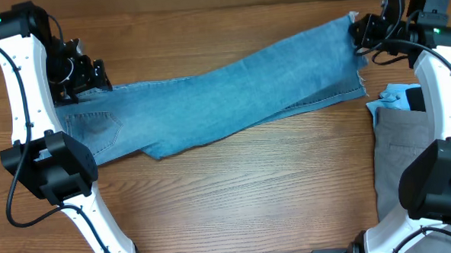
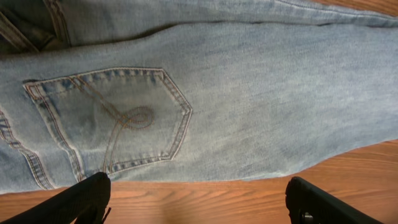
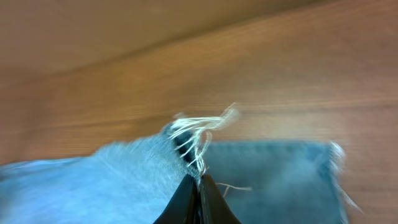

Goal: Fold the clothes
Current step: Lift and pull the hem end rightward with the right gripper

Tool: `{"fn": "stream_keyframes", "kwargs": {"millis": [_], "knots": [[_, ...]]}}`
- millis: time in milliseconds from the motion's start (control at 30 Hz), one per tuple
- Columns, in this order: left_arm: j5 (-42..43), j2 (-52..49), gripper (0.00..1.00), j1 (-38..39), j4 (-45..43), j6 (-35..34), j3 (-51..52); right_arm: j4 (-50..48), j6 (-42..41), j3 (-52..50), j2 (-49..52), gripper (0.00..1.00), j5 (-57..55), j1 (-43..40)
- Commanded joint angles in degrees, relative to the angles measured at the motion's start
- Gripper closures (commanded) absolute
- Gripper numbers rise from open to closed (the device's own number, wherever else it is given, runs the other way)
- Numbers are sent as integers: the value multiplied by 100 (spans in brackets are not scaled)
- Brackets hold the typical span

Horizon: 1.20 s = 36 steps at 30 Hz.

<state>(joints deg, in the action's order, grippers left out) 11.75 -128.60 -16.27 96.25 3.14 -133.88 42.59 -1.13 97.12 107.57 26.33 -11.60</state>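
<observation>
Overhead | jeans (image 1: pixel 232 96) run left-right, hems (image 1: pixel 358 63) right | right end effector (image 3: pixel 198 190) clamps jeans | left end effector (image 2: pixel 199 199) apart

Overhead straight down over table (image 1: pixel 274 185); both wrist views close on jeans (image 1: pixel 232 96).

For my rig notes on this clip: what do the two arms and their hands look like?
The left arm and right arm are white, with bulky black joint housings and thin black cables alongside. The left hand and right hand are black. A small green light shows on the right arm.
</observation>
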Motion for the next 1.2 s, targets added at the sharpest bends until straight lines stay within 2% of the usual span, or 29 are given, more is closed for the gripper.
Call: {"fn": "stream_keyframes", "kwargs": {"millis": [0,667,733,933,1167], "knots": [[-7,-61,7,-9,-33,-57,-120,-42,4,33,63,96,-997,-37],[31,-61,7,-9,-26,-57,-120,-280,-426,33,1558,96,-1370,-72],[31,-61,7,-9,-24,-57,-120,-208,-673,35,1563,96,-1307,-85],[28,-61,6,-11,-28,-55,-120,-120,-682,52,1491,96,-1154,-140],[28,-61,6,-11,-46,-55,-120,-9,-710,52,739,96,-612,-271]]}}
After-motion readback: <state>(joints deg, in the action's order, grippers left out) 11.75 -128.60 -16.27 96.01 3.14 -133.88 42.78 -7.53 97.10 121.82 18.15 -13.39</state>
